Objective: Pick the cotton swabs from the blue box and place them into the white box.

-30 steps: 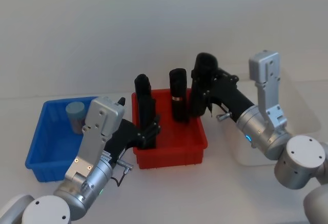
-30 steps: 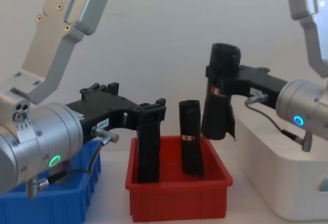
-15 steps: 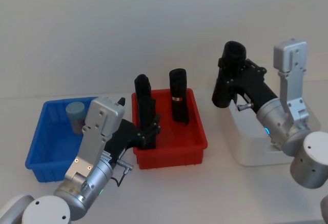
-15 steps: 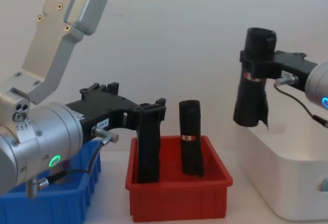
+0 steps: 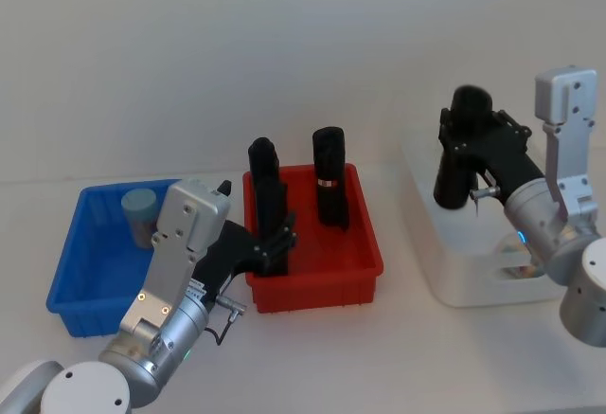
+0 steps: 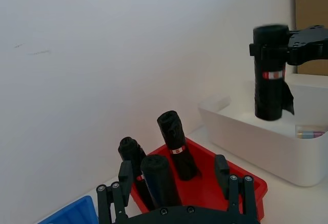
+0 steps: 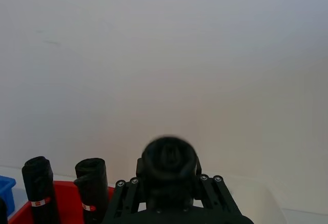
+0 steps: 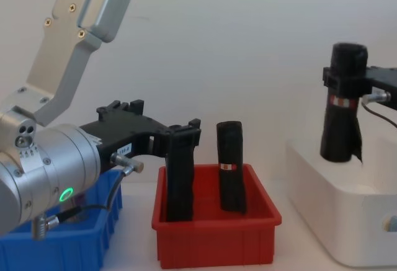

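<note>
White table, plain pale wall behind. My right gripper (image 5: 461,139) hangs over the white box (image 5: 445,272), clamped on a black roll (image 8: 342,113) held upright above the box's near-left part; the red-and-white band on it is too small for me to read. My left gripper (image 8: 184,136) sits at the red bin (image 5: 317,277), jaws open around the roll (image 8: 180,184) standing at the bin's left. A second roll (image 8: 231,175) stands free beside it, and the left wrist view shows me a third (image 6: 129,155) behind, so I count four rolls in all. In the blue box (image 5: 71,291) I see one swab jar (image 5: 140,213) at the back, partly hidden by my left arm. Something small and clear (image 6: 309,131) lies in the white box; I can't make it out.
</note>
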Controlling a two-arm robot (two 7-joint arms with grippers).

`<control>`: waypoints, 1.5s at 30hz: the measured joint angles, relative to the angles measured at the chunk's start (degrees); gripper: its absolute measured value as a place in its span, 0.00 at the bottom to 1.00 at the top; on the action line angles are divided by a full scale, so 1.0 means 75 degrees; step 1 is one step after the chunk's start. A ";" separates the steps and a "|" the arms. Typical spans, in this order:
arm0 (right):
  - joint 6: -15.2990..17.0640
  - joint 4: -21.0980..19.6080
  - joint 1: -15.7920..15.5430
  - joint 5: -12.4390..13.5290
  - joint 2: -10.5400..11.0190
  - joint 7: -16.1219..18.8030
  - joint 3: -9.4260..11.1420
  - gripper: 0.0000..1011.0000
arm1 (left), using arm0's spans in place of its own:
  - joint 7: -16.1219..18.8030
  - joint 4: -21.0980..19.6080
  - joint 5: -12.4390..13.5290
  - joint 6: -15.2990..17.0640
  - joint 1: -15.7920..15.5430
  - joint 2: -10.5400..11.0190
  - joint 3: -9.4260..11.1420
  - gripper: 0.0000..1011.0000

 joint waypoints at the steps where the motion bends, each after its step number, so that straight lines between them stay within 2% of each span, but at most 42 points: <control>1: 0.0055 -0.0012 -0.0007 -0.0004 0.0011 -0.0044 0.0018 0.46 | 0.0000 0.0000 0.0000 0.0000 0.0000 0.0000 0.0000 0.99; 8: 0.0220 -0.0073 -0.0038 -0.0026 0.0051 -0.0174 0.0076 0.69 | 0.0000 0.0000 0.0000 0.0000 0.0000 0.0000 0.0000 0.99; 10: 0.0243 -0.0085 -0.0046 -0.0031 0.0057 -0.0195 0.0086 0.71 | 0.0000 0.0000 0.0000 0.0000 0.0000 0.0000 0.0000 0.99; 14: 0.0300 -0.0112 -0.0061 -0.0043 0.0073 -0.0243 0.0110 0.87 | 0.0000 0.0000 0.0000 0.0000 0.0000 0.0000 0.0000 0.99; 16: 0.0316 -0.0117 -0.0064 -0.0046 0.0076 -0.0259 0.0116 0.90 | 0.0000 0.0000 0.0000 0.0000 0.0000 0.0000 0.0000 0.99; 19: 0.0344 -0.0127 -0.0072 -0.0050 0.0083 -0.0283 0.0127 0.99 | 0.0000 0.0000 0.0000 0.0000 0.0000 0.0000 0.0000 0.99; 45: 0.0421 -0.0166 -0.0093 -0.0065 0.0104 -0.0345 0.0158 0.99 | 0.0000 0.0000 0.0000 0.0000 0.0000 0.0000 0.0000 0.99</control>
